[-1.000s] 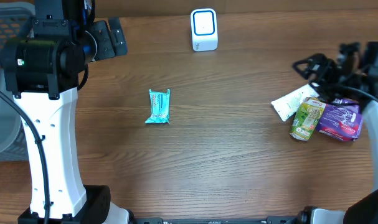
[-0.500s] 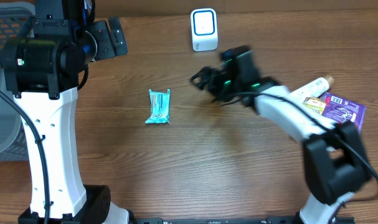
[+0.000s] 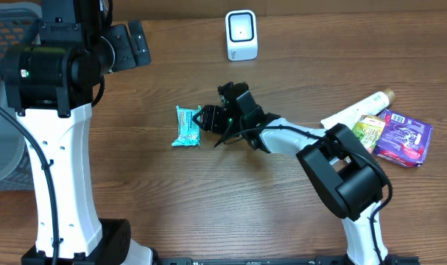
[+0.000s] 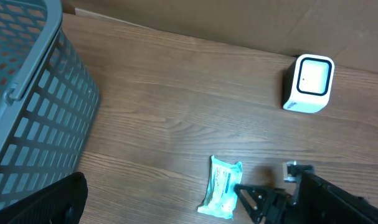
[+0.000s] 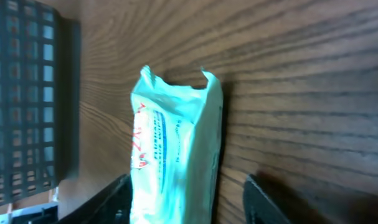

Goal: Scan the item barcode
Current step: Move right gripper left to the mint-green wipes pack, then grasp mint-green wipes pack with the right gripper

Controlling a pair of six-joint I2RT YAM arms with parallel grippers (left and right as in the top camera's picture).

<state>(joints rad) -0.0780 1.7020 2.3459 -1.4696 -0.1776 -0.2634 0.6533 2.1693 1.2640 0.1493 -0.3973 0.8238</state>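
Packet point(image 3: 187, 126) lies flat on the desk point(image 3: 208, 206), not yet lifted. The right hand point(image 3: 207, 124) sits half-wide astride it, unclamped. Left hand point(image 3: 131, 46) hangs wide, empty. Lifting it to the white scanner point(image 3: 241, 34) remains, I'd say.

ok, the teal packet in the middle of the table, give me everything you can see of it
The teal packet is a small, glossy pillow pack that looks like plastic film. It is pale teal with a white panel, blue lines and red lettering too blurred to read. Its ends are crimped, and one has flared corners. It lies flat on the wooden table. The right gripper has its fingers on either side of it, with a gap visible at one finger. No barcode is visible.
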